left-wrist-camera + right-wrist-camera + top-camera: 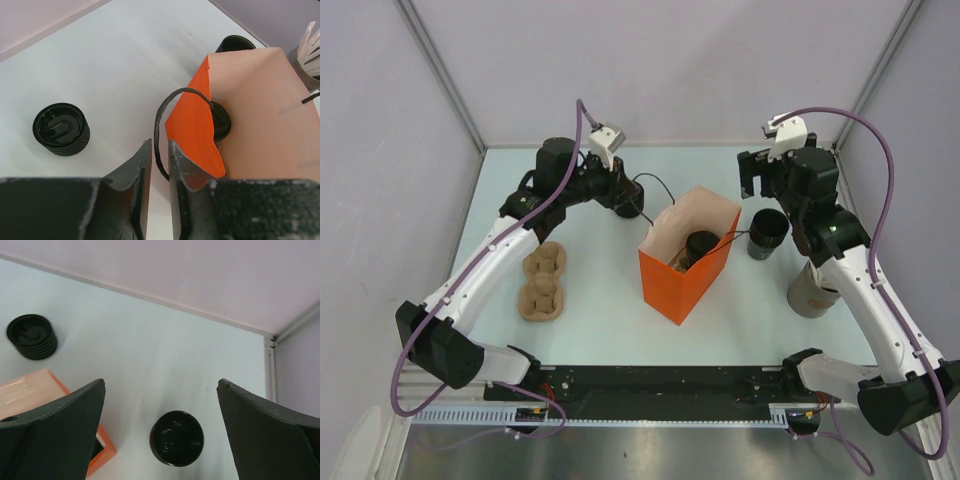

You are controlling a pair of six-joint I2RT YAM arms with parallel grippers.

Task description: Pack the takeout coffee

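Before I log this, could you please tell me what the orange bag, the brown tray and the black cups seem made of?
Orange bag: paper, matte, sharp creases, paler inside. Brown tray: likely moulded pulp, rough and dull. Black cup: glossy lid, probably plastic; ribbed wall, material unclear.

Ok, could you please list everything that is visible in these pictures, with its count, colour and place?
takeout cups: three, black, two lidded; one inside the bag, one on the table right of the bag, one on the table behind the bag, to its left
paper bag: one, orange with black cord handles; upright at table centre
pulp cup tray: one, brown; left of the bag, no cups in it
tub of white sticks: one, grey; right of the bag, partly under the right arm
table: one, pale
left gripper: black; jaws narrowly parted, a bag handle between them
right gripper: black; wide open above the cup right of the bag
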